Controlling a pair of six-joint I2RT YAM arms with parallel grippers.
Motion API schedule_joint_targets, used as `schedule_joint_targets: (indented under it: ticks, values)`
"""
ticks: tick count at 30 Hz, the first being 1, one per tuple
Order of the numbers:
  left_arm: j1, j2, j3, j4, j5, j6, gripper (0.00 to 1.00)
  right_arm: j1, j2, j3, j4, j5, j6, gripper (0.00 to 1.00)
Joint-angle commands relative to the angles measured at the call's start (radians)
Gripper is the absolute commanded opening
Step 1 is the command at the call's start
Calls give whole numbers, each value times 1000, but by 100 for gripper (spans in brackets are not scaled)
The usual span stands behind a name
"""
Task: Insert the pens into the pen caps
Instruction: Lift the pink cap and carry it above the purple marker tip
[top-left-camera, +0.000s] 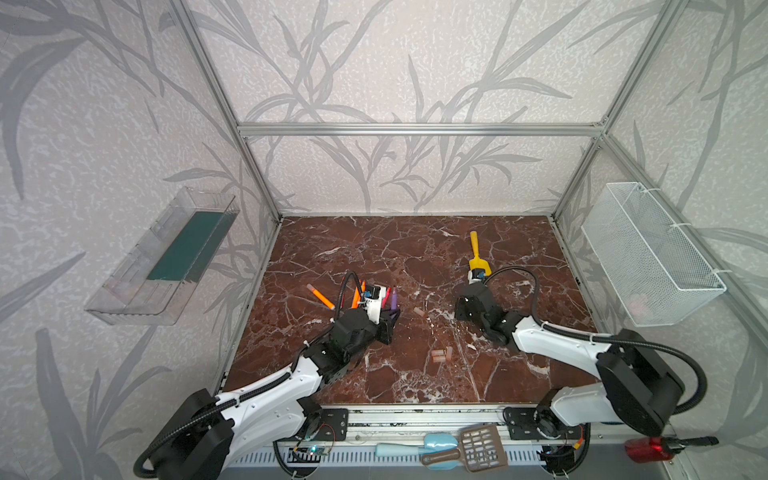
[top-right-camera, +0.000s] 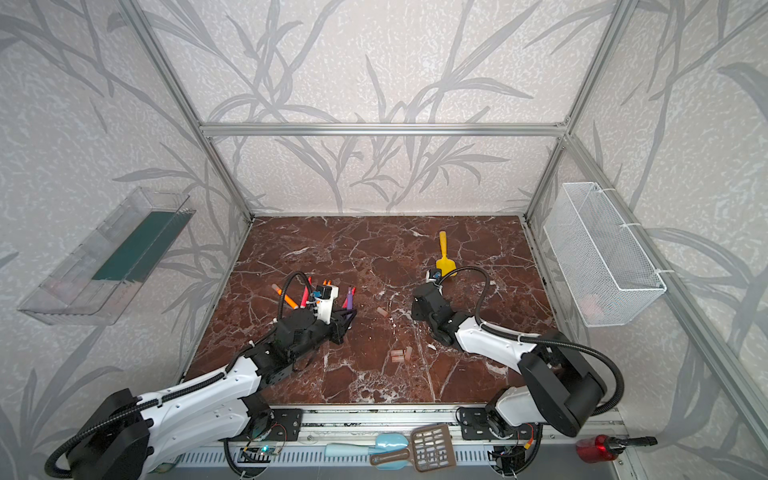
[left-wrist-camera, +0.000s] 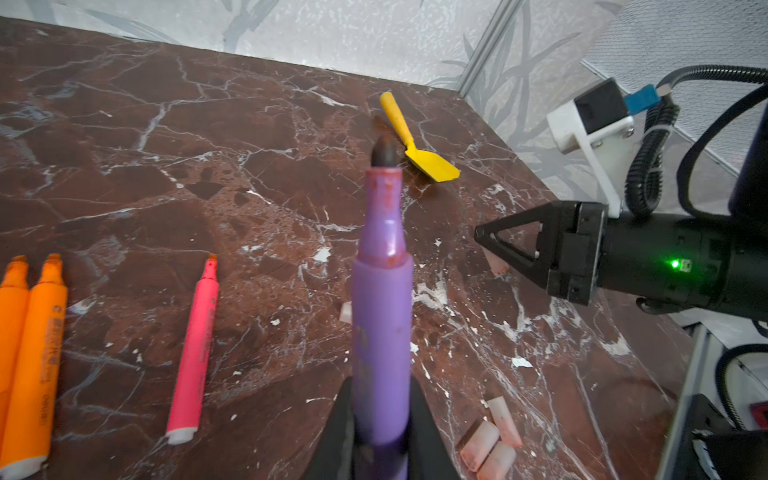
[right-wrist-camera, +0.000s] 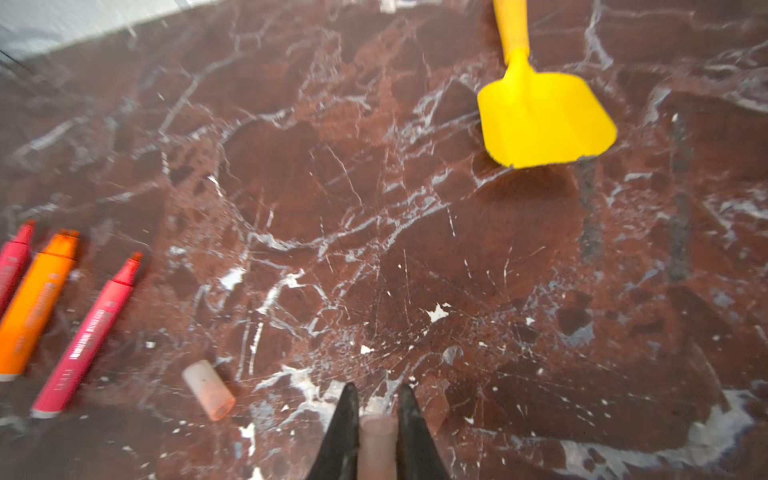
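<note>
As each claw grips its own piece, the purple pen and its cap are apart above the bench.

Nearest to the front edge, three pen caps lie close together on the bench. Behind them, the left claw is closed on the purple pen, and the dark tip of this pen points away from the wrist. The right claw is closed on one pale cap. Between the two claws a single cap lies on its side. Beside the left claw, two orange pens and a pink pen lie uncapped on the bench. Farthest back lies a yellow shovel, just beyond the right claw.
</note>
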Motion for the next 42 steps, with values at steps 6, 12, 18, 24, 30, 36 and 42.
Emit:
schedule_joint_targets:
  ticks: [6, 12, 18, 24, 30, 36, 42]
  values:
    - [-53, 30, 14, 117, 168, 28, 0, -5, -304, -73, 57, -56, 21, 0]
    - [-147, 184, 75, 230, 202, 42, 0, -5, -480, -112, 127, -58, 8, 0]
    - [-245, 338, 173, 273, 196, 69, 0, -5, -555, -139, 205, -83, 8, 0]
    - [-271, 408, 181, 371, 194, 58, 0, -5, -490, -78, 207, -188, 8, 0]
    - [-271, 449, 192, 413, 198, 42, 0, -5, -431, -34, 239, -292, 16, 0]
    - [-271, 486, 210, 432, 214, 23, 0, -2, -381, -40, 327, -368, 45, 0]
    - [-271, 500, 198, 471, 206, 20, 0, -2, -323, -39, 376, -400, 67, 0]
